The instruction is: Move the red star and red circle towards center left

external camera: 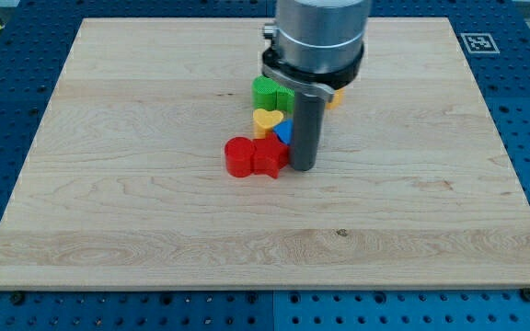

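The tool's tip (302, 169), a bare rod with nothing clamped, is seen touching the red star (267, 156) beside the red circle (239, 156), bare table (136, 138) lying toward the view's left.

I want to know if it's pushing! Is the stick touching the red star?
Touching. In the camera view, my tip sits right against the view's right edge of the red star, with no board showing between them.

Bright, even overhead light, pale wooden counter (155, 211) evenly lit with grain sharp, soft short shadows under the red blocks (254, 157), faint sheen on the grey arm housing (320, 32), edges straight, everything in focus, no blur
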